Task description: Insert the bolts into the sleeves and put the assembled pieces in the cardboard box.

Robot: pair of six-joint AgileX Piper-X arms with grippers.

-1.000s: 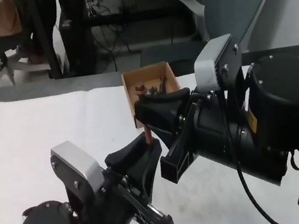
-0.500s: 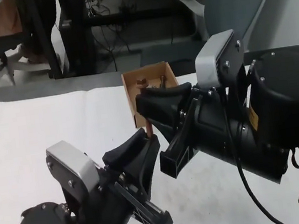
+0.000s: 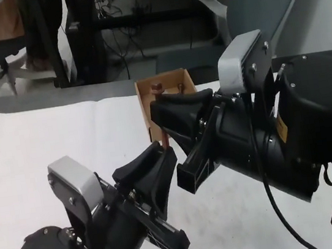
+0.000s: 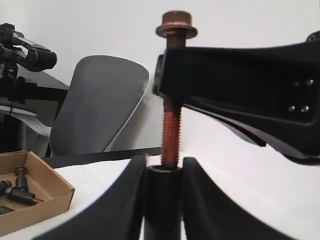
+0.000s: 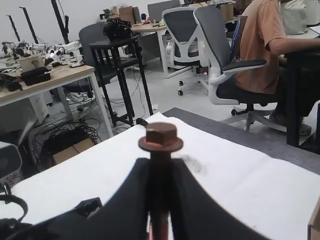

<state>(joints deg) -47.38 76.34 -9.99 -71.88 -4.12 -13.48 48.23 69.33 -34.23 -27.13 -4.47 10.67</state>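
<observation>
My right gripper [image 5: 159, 172] is shut on a copper bolt [image 5: 160, 138], head up, shank pointing down. In the left wrist view that bolt [image 4: 171, 135] stands upright, its lower end entering a black sleeve [image 4: 162, 200] on which my left gripper [image 4: 162, 170] is shut; the right gripper [image 4: 167, 75] clamps the bolt just under its head. The high view has both grippers meeting mid-bench, left gripper [image 3: 161, 157] below, right gripper [image 3: 160, 116] above, with a short piece of bolt [image 3: 165, 139] between them. The cardboard box [image 3: 144, 99] sits just behind them, with assembled pieces [image 4: 20, 192] inside.
A white cloth [image 3: 44, 135] covers the bench, with open room to the left of the arms. The box [image 4: 47, 202] is close to the grippers, toward the far side. Office chairs [image 3: 241, 2] and desks stand beyond the bench's far edge.
The left gripper with the sleeve has risen toward the right gripper, and about as much of the bolt's shank shows between them as before. The right gripper has shifted slightly up and back.
</observation>
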